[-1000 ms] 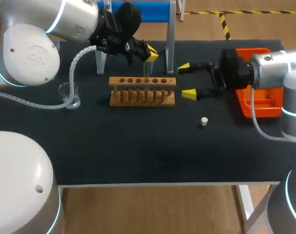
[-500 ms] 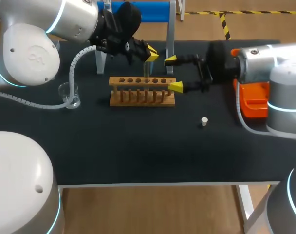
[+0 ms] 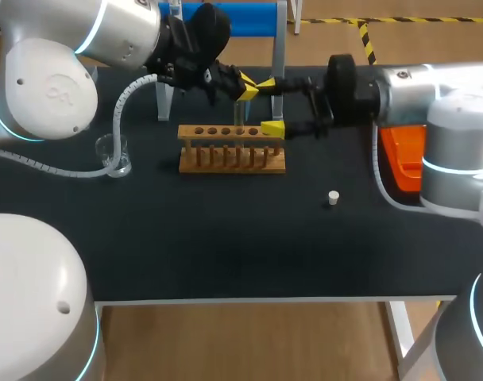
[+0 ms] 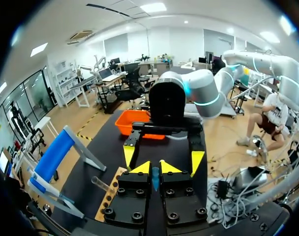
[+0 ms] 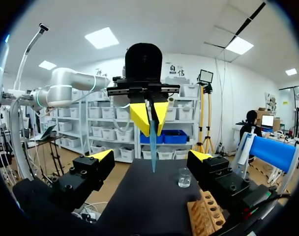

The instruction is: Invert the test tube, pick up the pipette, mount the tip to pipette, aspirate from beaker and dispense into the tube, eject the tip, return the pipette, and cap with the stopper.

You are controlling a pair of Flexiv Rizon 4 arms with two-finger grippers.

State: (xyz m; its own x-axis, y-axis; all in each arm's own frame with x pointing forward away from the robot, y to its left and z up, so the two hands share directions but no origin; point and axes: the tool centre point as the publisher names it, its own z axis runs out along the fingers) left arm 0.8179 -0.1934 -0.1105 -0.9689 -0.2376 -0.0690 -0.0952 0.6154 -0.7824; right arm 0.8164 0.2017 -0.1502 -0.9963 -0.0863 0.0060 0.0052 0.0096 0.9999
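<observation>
Hanging upright above the rack point(image 3: 232, 148), the blue pipette tip is clamped in the closed left gripper point(image 5: 150, 115), centred just ahead of the wide-open, empty right gripper point(image 3: 269, 105).

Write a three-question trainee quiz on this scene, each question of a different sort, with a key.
1. True or false: the right hand is shut on the test tube.
2. Which hand holds the test tube? A. the left hand B. the right hand C. neither
3. Fill in: the beaker stands on the ____ arm's side of the wooden rack.
Key: 1 false, its fingers stand open on either side of the blue pipette tip; 2 C; 3 left.
</observation>
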